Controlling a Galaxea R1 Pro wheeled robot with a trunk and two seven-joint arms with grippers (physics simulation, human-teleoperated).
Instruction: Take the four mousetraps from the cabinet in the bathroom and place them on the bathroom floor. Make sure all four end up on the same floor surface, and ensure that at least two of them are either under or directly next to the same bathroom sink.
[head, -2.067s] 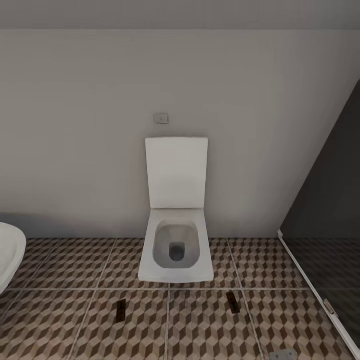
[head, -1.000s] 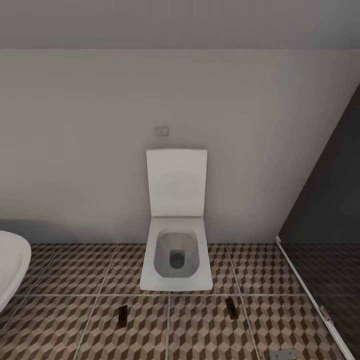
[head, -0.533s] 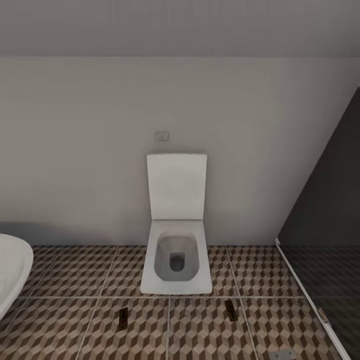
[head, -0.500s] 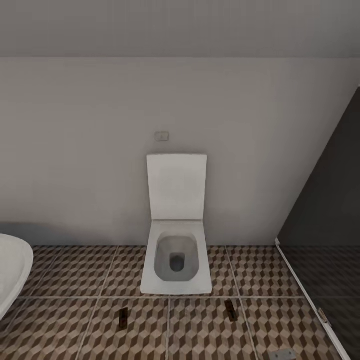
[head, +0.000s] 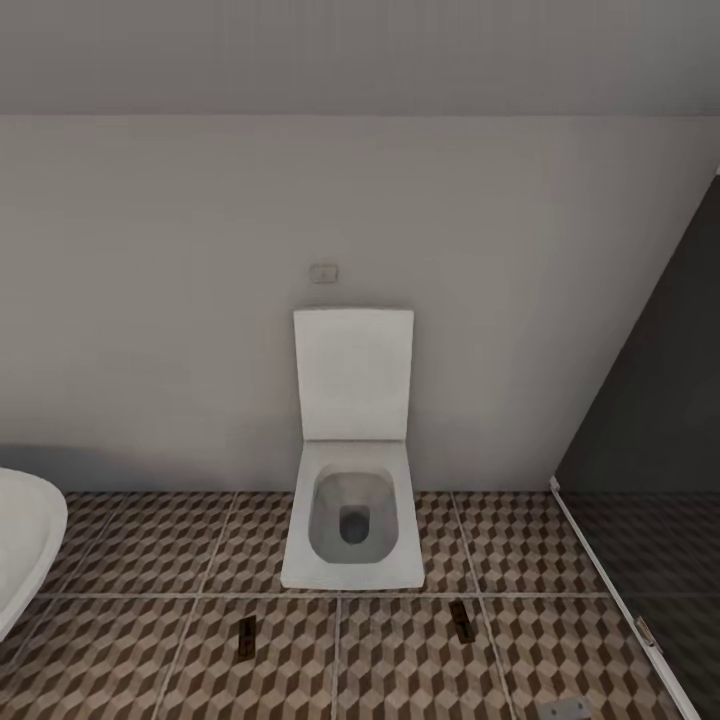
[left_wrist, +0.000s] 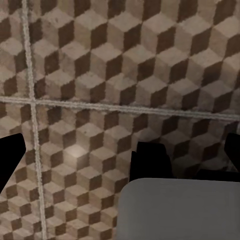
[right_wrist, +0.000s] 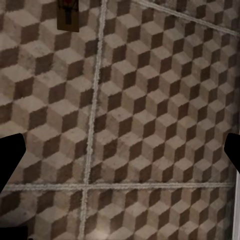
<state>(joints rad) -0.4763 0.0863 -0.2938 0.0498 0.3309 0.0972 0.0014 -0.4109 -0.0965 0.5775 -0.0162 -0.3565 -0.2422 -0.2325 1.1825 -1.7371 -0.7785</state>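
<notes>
My right pincer hangs spread over the bathroom floor, its 2 dark fingertips at opposite edges of the right wrist view with nothing but tile between them. My left pincer is spread just as wide above the same cube-pattern tiles, pinching nothing; a grey block with a dark part on it sits close under that camera, and I cannot tell what it is.

Outward from the right pincer, 1 mousetrap lies flat on a tile, well ahead of the fingertips and off the line between them, just beside a grout line. Its long axis runs roughly along that grout line, away from me.

From my head, 2 mousetraps rest on the floor in front of the toilet: the left one and the right one, each with its long axis pointing toward the wall, well apart from each other. I see a bathroom sink to their left; its rounded white basin edges into view. I judge the right arm nearer to the right trap, so any repositioning toward a sink would likely start there.
</notes>
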